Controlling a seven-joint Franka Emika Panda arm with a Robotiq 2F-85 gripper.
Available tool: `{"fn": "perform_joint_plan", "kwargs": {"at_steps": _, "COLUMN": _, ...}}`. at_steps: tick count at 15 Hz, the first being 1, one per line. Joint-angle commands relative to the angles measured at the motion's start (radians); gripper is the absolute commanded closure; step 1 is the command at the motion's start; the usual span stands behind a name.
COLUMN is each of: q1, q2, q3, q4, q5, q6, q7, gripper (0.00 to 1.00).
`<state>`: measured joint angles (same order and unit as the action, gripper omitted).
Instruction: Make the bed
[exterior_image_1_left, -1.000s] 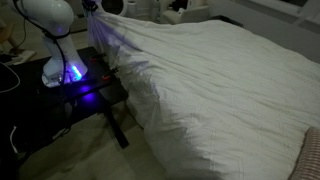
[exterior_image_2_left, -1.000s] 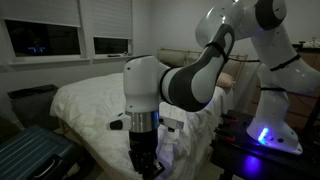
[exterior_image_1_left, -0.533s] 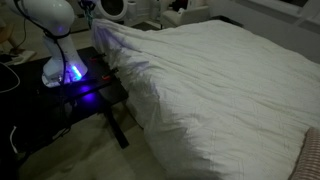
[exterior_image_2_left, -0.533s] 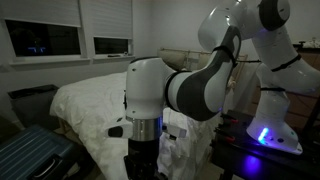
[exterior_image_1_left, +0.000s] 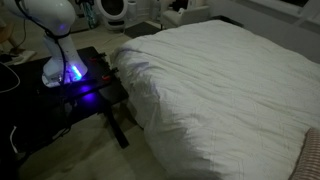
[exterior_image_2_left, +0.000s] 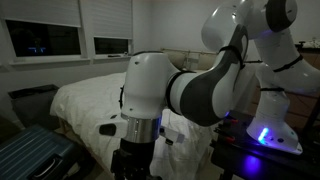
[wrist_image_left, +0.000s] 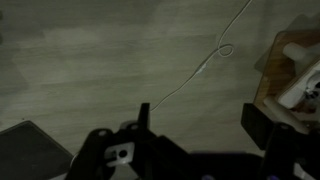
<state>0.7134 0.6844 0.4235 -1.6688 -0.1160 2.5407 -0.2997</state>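
Note:
The bed (exterior_image_1_left: 220, 80) fills most of an exterior view, covered by a white, wrinkled duvet. The duvet's near corner (exterior_image_1_left: 128, 58) lies bunched on the mattress edge beside the black table. From the opposite side the bed (exterior_image_2_left: 85, 105) shows behind my large white arm (exterior_image_2_left: 180, 90). In the wrist view my gripper (wrist_image_left: 200, 122) is open, its two dark fingers (wrist_image_left: 142, 115) wide apart. Only bare floor shows between them. No duvet is in the jaws.
A black table (exterior_image_1_left: 95, 85) with a blue light carries the robot base (exterior_image_1_left: 55, 40) close to the bed's corner. A dark case (exterior_image_2_left: 30, 155) stands on the floor by the bed. A thin cable (wrist_image_left: 200, 70) lies on the floor under the gripper.
The gripper has opened and let go of the duvet corner it held up. The corner has dropped onto the bed's edge, and the arm has moved away from it.

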Motion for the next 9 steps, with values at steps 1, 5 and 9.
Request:
{"fn": "perform_joint_plan", "kwargs": {"at_steps": 1, "q1": 0.009, "q2": 0.006, "q3": -0.095, "q4": 0.034, "q5": -0.043, "q6": 0.050, "q7": 0.085, "gripper": 0.00}}
{"fn": "perform_joint_plan", "kwargs": {"at_steps": 5, "q1": 0.005, "q2": -0.005, "q3": -0.221, "q4": 0.048, "q5": -0.093, "q6": 0.086, "q7": 0.200, "gripper": 0.00}}
{"fn": "perform_joint_plan", "kwargs": {"at_steps": 9, "q1": 0.013, "q2": -0.026, "q3": -0.337, "q4": 0.048, "q5": -0.151, "q6": 0.096, "q7": 0.348, "gripper": 0.00}}
